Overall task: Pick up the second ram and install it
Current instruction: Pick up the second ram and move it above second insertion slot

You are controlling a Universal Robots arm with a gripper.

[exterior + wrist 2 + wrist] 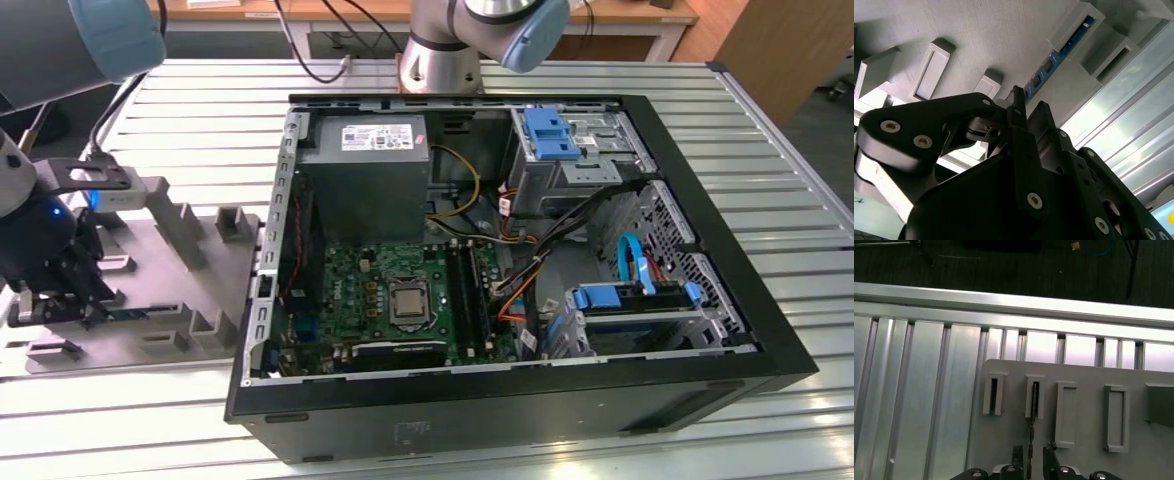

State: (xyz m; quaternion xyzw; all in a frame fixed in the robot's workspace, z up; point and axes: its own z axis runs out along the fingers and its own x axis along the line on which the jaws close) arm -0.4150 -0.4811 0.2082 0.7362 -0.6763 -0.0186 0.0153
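The second ram (1031, 430), a single thin stick, stands on edge in a slot of the one grey fixture block (1084, 372). In the first wrist view the pincer (1032, 447) is spread, with one finger on each side of the stick. The second wrist view shows the stick's blue face with dark chips. The exterior view takes in one open computer case (787, 360) beside the block on the slatted worktop (134, 420).

The second ram (1031, 432) stands on edge in the grey fixture block (1084, 371), one end tucked into a slotted post (1026, 400). The gripper (1032, 457) straddles it, its dark fingers (1016, 456) either side with a sliver of grey showing between each and the board. The block sits on a ribbed metal table (919, 390); beyond its edge lies dark floor (1004, 265).
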